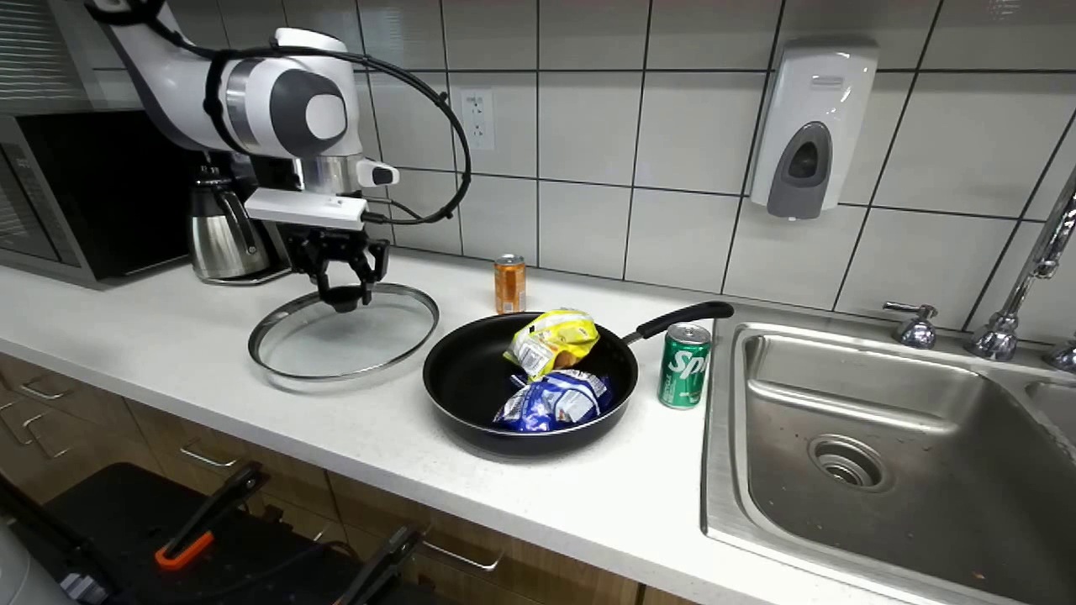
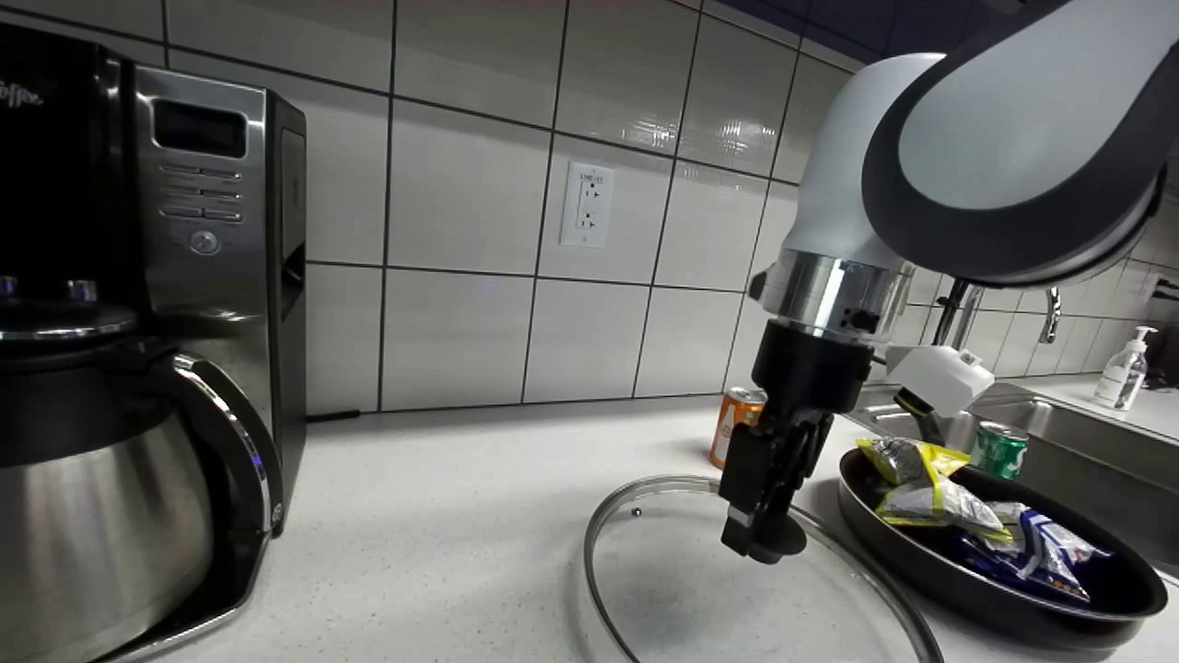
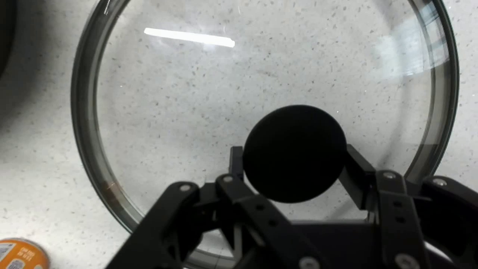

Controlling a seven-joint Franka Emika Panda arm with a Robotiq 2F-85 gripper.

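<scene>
My gripper (image 1: 345,296) is closed around the black round knob (image 3: 295,153) of a clear glass lid (image 1: 361,344). In the wrist view the fingers (image 3: 293,162) touch the knob on both sides. The lid has a metal rim and is low over the white counter, also in an exterior view (image 2: 682,589). I cannot tell whether it touches the counter. Beside it stands a black frying pan (image 1: 458,374) with a yellow snack bag (image 1: 555,336) and a blue snack bag (image 1: 559,402) in it. Its handle (image 1: 685,318) points toward the sink.
An orange can (image 1: 509,284) stands near the tiled wall behind the lid and pan. A green can (image 1: 685,370) stands between the pan and the steel sink (image 1: 725,470). A coffee maker (image 2: 212,276) with a steel carafe (image 1: 223,239) and a black microwave (image 1: 126,185) stand on the far side.
</scene>
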